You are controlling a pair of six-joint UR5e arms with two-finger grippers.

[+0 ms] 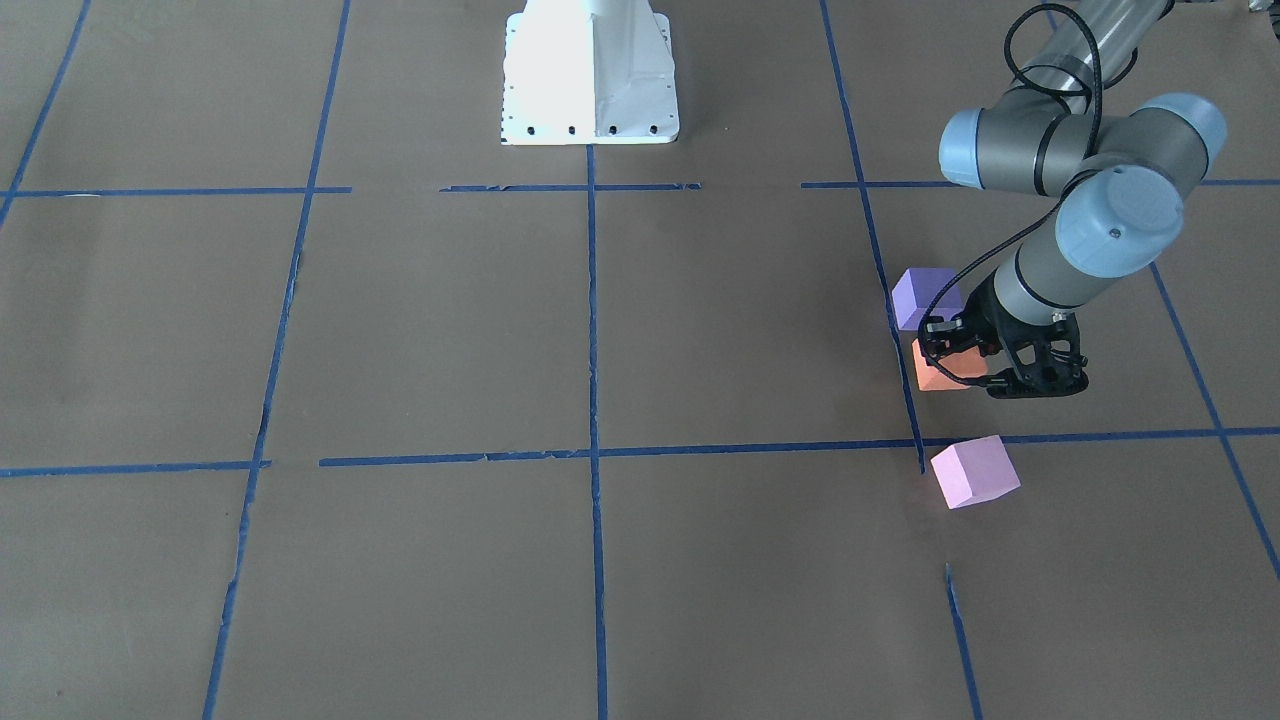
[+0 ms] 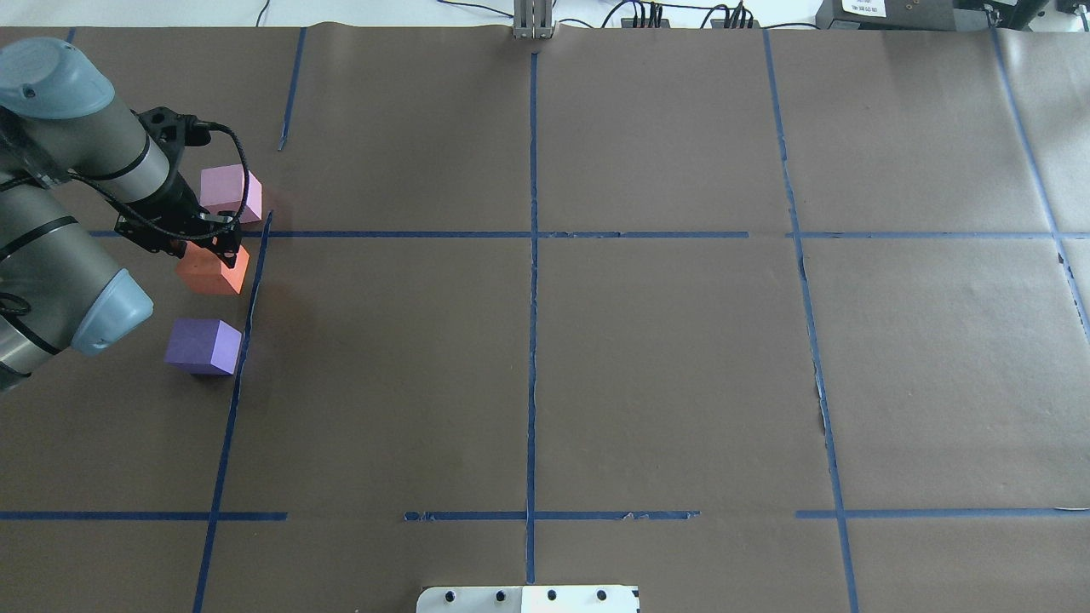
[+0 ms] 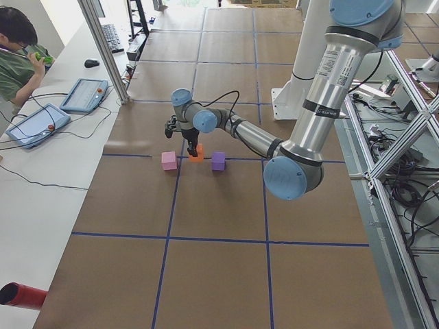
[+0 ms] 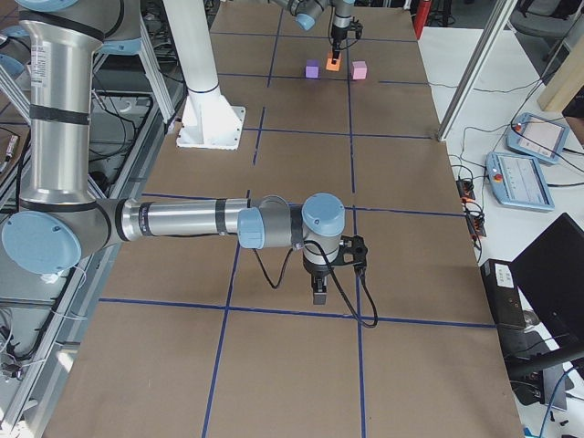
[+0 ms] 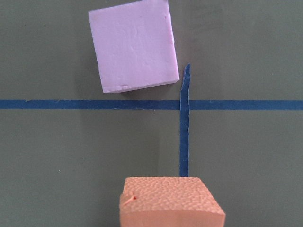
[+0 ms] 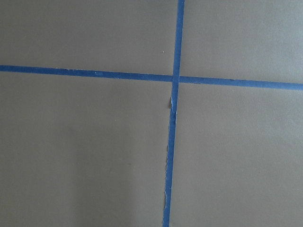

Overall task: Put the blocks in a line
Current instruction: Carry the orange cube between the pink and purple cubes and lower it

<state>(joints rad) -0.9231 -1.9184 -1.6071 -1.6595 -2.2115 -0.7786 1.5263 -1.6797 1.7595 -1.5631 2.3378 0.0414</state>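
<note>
Orange block (image 5: 173, 201) held in left gripper (image 1: 980, 368); pink block (image 5: 134, 45) beyond.

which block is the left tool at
The orange block, the middle one: the left tool is holding it; the pink block and purple block lie apart either side.

Three matte foam cubes are apart in a rough row beside a blue tape line (image 2: 241, 358), the orange cube (image 2: 211, 272) held in the air in the middle, the dark purple cube (image 2: 203, 345) nearest the robot, the pale pink cube (image 2: 226, 189) farthest out, turned slightly askew.
</note>
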